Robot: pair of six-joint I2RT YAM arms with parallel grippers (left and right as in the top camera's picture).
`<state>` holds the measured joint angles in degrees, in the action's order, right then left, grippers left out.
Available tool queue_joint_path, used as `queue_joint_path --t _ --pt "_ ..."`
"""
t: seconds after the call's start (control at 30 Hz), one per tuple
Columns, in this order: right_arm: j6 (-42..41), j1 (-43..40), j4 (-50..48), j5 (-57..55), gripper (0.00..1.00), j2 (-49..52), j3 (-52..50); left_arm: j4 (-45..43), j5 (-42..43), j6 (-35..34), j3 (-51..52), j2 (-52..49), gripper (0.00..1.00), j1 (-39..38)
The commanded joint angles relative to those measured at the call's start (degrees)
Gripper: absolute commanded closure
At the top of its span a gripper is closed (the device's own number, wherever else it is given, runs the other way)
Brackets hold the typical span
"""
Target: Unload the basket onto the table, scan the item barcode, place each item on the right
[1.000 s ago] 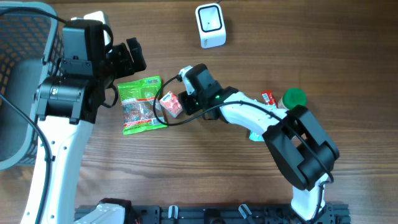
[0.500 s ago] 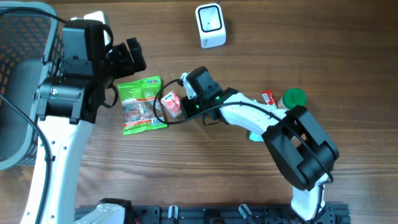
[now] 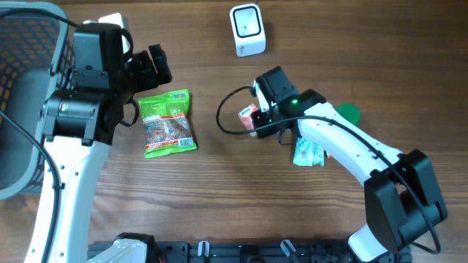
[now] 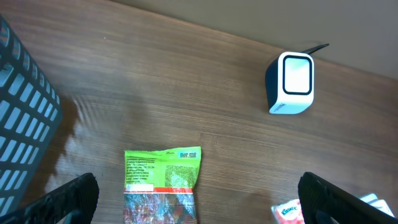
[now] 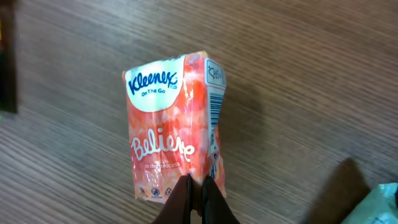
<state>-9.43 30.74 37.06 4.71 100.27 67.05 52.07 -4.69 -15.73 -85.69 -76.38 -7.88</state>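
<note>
Pink tissue pack (image 5: 174, 127) being pinched by right gripper (image 5: 198, 198); left gripper (image 3: 150, 67) hanging spread.

In the right wrist view the jaws are pressing together on the pack's lower edge, and its barcode (image 5: 216, 99) is showing along the side at 3 o'clock. Overhead, the pack is being held at mid-table. A teal packet (image 3: 308, 153) is lying at 4 o'clock of it, partly under the arm. A green snack bag (image 3: 168, 123) is lying flat at 9 o'clock, well apart. The left gripper is hanging at 10 o'clock, fingers wide, gripping nothing. The white scanner (image 3: 247, 29) is standing farthest off, at 12 o'clock of the pack.
</note>
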Motion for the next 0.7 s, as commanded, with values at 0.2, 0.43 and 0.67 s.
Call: queue_joint_path --t 0.2,0.43,0.67 --pt "0.31 0.31 -5.14 -1.55 0.57 0.61 -4.83 -0.13 -0.52 0.72 -0.26 0.09 0.0 -0.11" --pt "0.48 0.31 -9.07 -1.7 0.5 0.61 -4.83 -0.13 -0.52 0.72 -0.26 0.09 0.0 -0.11" --pt "3.61 0.42 -10.19 -2.47 0.56 0.61 -4.83 -0.13 -0.52 0.72 -0.26 0.09 0.0 -0.11"
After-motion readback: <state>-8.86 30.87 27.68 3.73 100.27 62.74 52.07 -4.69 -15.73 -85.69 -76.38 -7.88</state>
